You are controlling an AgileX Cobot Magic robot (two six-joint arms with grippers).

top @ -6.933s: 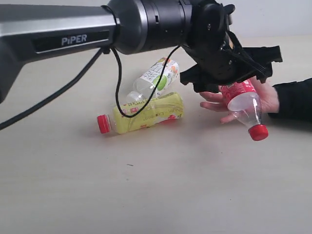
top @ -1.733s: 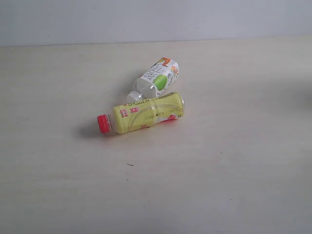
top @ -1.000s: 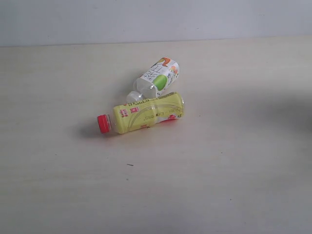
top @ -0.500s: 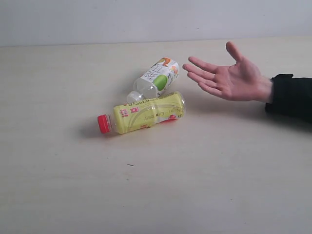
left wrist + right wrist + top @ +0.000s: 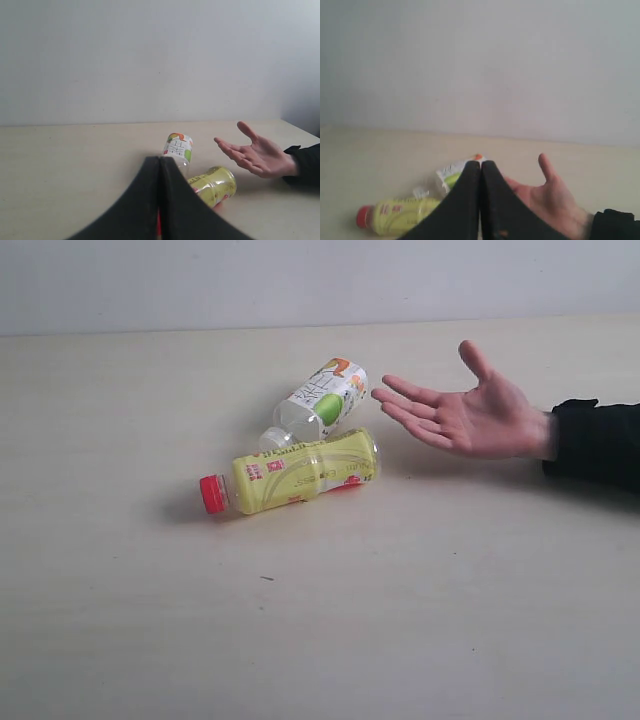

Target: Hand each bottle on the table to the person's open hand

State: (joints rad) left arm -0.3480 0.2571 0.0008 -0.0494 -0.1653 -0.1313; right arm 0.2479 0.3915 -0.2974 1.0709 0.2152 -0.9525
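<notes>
Both arms' jaws are closed and empty. The yellow bottle (image 5: 300, 472) and green-labelled bottle (image 5: 318, 400) lie touching at centre frame on the bench (image 5: 400, 620), with the open hand (image 5: 475, 420) at right. Best to open wide and grip the yellow bottle mid-body.

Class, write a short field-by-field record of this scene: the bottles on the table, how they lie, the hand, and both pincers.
Bottles on table: two
Yellow-labelled bottle: on its side, red cap pointing away from the hand
Green-and-white bottle: on its side, farther back in the exterior view, white cap toward the yellow one
Person's hand: open, palm up, empty, next to the bottles' bases
Left pincer: shut, holding nothing
Right pincer: shut, holding nothing
</notes>
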